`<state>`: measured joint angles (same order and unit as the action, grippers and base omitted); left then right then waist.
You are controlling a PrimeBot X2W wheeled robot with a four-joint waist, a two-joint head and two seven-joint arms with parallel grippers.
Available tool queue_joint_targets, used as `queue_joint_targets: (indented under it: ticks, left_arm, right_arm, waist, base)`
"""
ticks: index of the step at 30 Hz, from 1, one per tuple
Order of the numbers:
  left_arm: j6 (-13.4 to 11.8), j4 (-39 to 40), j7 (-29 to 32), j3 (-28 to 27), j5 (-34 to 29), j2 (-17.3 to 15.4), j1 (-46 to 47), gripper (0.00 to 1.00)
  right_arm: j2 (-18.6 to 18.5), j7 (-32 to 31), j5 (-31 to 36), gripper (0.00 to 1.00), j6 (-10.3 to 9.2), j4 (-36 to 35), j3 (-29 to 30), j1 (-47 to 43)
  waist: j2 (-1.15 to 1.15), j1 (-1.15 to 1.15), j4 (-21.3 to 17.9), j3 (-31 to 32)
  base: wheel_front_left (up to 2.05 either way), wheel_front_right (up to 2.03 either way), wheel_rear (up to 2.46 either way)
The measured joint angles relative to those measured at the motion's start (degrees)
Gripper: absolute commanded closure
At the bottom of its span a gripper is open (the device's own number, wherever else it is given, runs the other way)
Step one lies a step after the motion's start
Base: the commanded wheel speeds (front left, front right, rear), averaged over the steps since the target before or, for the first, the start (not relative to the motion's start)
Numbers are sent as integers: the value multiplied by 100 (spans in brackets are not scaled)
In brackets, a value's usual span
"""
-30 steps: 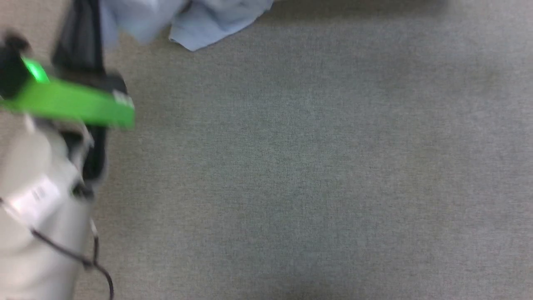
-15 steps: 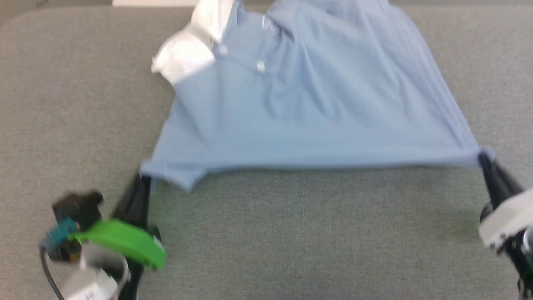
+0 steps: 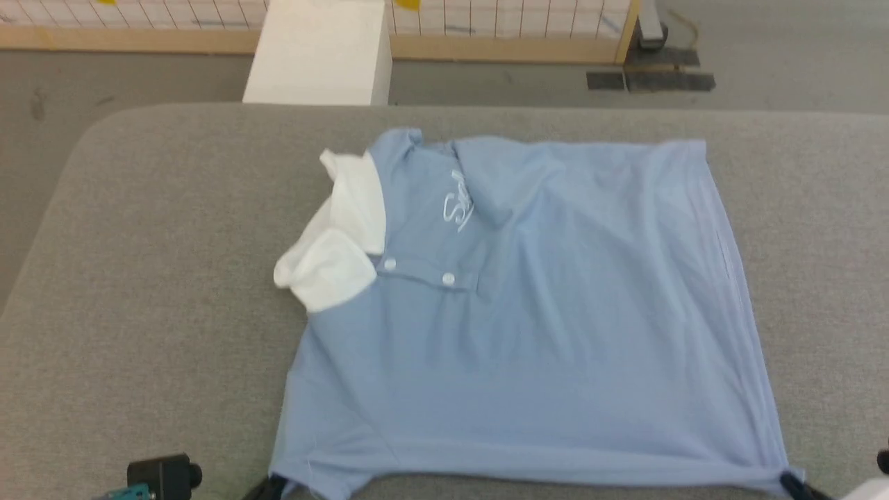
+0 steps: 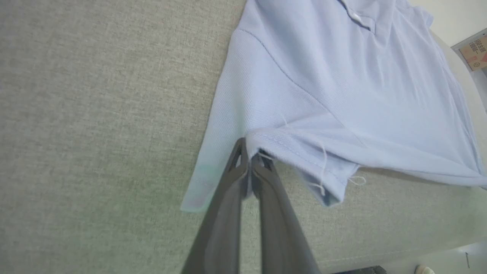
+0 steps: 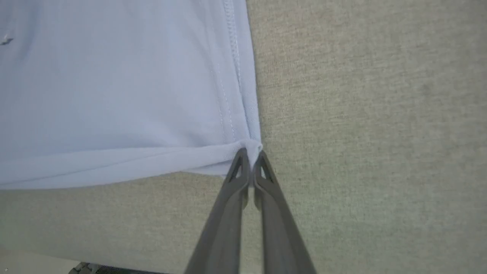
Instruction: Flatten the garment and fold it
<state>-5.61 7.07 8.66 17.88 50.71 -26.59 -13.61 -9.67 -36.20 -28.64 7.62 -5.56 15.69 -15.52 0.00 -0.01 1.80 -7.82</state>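
Our left gripper (image 4: 251, 161) and right gripper (image 5: 249, 154) each pinch a lower corner of the shirt (image 3: 528, 319), which spreads up-frame from them.

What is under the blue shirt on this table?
The shirt lies spread on the grey fabric tabletop, which shows on every side of it. Whatever sits directly beneath the cloth is covered and cannot be seen.

- Wide bare desk (image 3: 153, 278) left of the garment (image 3: 542, 333), plenty of passage there.
- Right of it, a narrower bare strip.
- Near edge: left tool (image 4: 250, 159) and right tool (image 5: 251, 153) pinch its corners, blocking them.
- White box (image 3: 316, 52) stands beyond the far edge, off the desk.
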Motion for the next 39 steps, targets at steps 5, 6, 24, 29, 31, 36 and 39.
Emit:
queue_joint_targets:
  ticks: [5,6,24,29,31,36,39]
  left_arm:
    - [-127,344,408,-18,341,-132,-454,100]
    - [-160,425,466,-27,400,-165,-554,100]
    - [-319,1645,467,-315,108,-660,-684,100]
    - [-85,1304,377,-178,-266,-670,362,100]
    - [11,1094,326,-94,-358,-627,733,100]
    - [264,291,287,222,-644,-439,1550,100]
    - [407,-196,287,406,-715,-314,1895,100]
  right_arm:
    - [167,-508,-131,100,0,-252,191,-417]
    - [196,-600,-130,100,0,-302,243,-497]
    - [313,-883,49,100,0,-1404,517,-614]
    - [-69,-568,131,100,0,-1199,258,191]
    - [-156,-450,149,100,-1,-1037,170,461]
    - [-381,-291,203,100,-1,-486,-102,986]
    - [-449,-240,204,100,-2,-124,-233,1211]
  waist:
    - [0,0,26,329]
    - [0,0,28,396]
    - [0,0,51,774]
    - [0,0,29,427]
    - [0,0,18,267]
    - [0,1,-9,-158]
    - [0,1,-24,-371]
  base:
    - [0,0,0]
    - [0,0,0]
    - [0,0,0]
    - [0,0,0]
    - [0,0,0]
    - [0,0,0]
    - [0,0,0]
